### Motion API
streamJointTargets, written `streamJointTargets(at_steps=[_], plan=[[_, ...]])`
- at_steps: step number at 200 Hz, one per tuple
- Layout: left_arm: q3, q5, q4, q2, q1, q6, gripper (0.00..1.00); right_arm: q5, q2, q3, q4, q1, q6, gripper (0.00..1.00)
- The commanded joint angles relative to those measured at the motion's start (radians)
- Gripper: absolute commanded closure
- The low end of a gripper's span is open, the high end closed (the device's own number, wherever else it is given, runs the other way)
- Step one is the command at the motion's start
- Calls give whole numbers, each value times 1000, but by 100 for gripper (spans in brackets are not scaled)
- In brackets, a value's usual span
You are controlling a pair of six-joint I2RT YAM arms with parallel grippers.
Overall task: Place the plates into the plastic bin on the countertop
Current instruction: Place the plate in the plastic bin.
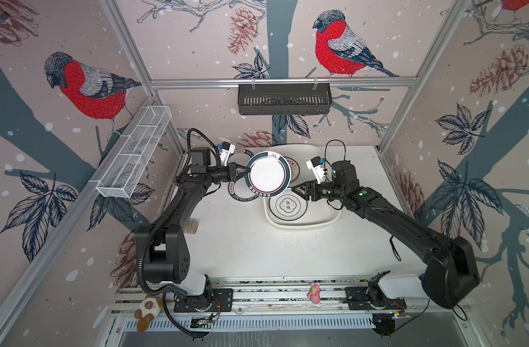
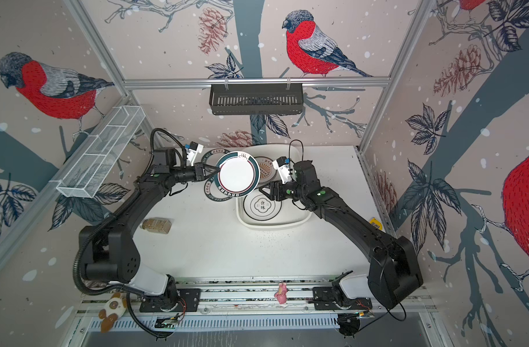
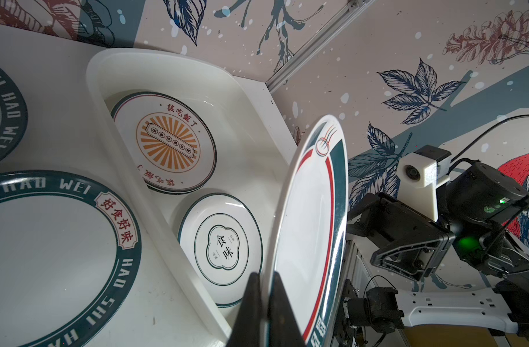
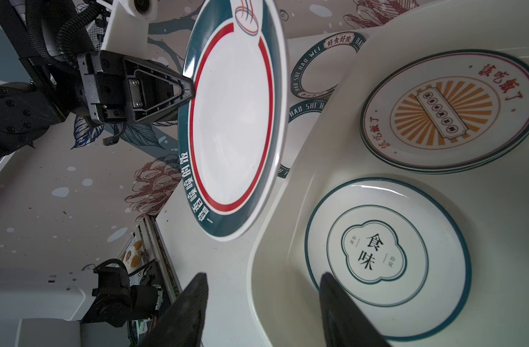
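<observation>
My left gripper [image 1: 248,171] [image 3: 264,275] is shut on the rim of a green-rimmed plate [image 1: 267,175] [image 2: 237,175] [image 4: 233,120] with a red ring. It holds the plate tilted in the air over the left edge of the plastic bin [image 1: 302,225] [image 3: 131,156]. Just right of that plate, above the bin, my right gripper [image 1: 293,189] [image 4: 263,276] is open and holds nothing. Inside the bin lie a white plate with black characters [image 1: 288,205] [image 4: 386,255] and stacked sunburst plates [image 4: 449,111] [image 3: 167,141]. Two green-rimmed plates [image 3: 56,255] [image 3: 5,111] rest on the countertop [image 1: 242,246] left of the bin.
A black slatted shelf [image 1: 284,99] hangs on the back wall and a white wire basket [image 1: 134,150] on the left wall. A jar [image 2: 156,225] lies on the countertop under the left arm. Small toys [image 1: 314,293] [image 1: 146,309] sit on the front rail.
</observation>
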Motion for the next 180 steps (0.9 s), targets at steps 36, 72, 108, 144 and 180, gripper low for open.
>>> streamJointTargets(at_steps=[36, 72, 108, 144, 180], plan=[[1, 47, 61, -1, -14, -21, 100, -9, 28, 28, 62, 5, 14, 40], [-5, 51, 65, -14, -25, -20, 100, -11, 48, 41, 79, 4, 17, 42], [-15, 38, 55, -30, -38, 2, 100, -27, 70, 49, 105, 5, 31, 46], [-14, 22, 33, -46, -42, 37, 100, -54, 83, 47, 143, 5, 55, 54], [-24, 13, 29, -60, -49, 52, 100, -84, 84, 27, 192, -4, 86, 61]])
